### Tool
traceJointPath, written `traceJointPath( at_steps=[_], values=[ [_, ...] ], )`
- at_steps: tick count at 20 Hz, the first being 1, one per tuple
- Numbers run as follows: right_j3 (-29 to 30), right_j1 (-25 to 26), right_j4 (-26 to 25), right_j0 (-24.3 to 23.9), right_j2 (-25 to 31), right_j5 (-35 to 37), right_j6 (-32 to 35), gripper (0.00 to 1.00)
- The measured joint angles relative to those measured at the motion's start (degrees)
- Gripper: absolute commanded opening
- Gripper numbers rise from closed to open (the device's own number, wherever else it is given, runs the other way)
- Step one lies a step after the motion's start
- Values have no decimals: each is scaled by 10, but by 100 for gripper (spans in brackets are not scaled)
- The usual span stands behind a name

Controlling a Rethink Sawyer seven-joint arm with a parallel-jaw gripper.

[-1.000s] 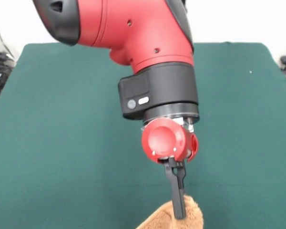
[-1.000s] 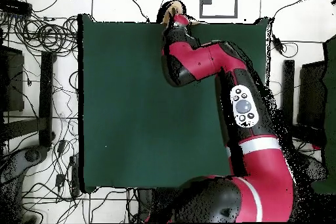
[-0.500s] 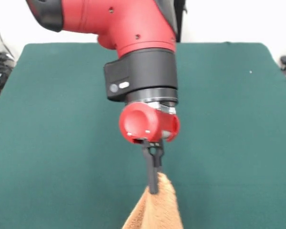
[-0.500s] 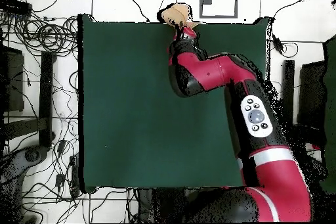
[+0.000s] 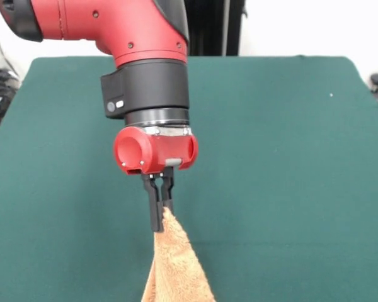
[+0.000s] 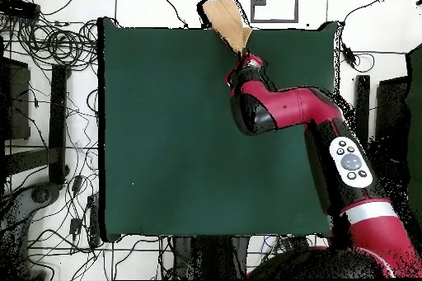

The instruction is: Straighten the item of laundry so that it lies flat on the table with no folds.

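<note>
The arm (image 5: pixel 145 56) reached down from the top of the front view, its black wrist and red head above the table (image 5: pixel 290 157). The claw (image 5: pixel 160 217) pointed down at a slant with its two black fingers (image 5: pixel 155 211) pressed together on the top corner of the towel (image 5: pixel 175 267). The towel hung from that pinch in a narrow, bunched drape that widened downward and ran out of the picture at the near edge, so its lower part could not be seen there.

From overhead, the towel (image 6: pixel 227 22) showed as a tan, tapering strip lying across the table's (image 6: pixel 165 129) far edge, its wide end past the green cloth over the floor and its narrow end at the claw (image 6: pixel 245 53). The arm (image 6: pixel 297 113) stretched in from the lower right. Cables (image 6: pixel 58 47) lay on the floor to the left of the table.
</note>
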Motion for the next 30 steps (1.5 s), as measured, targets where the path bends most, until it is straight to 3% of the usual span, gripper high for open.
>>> traceJointPath(
  at_steps=[15,30],
  values=[
    [65,-1,22,2,27,6,0,0],
    [170,-5,53,-63,139,108,0,0]
  ],
)
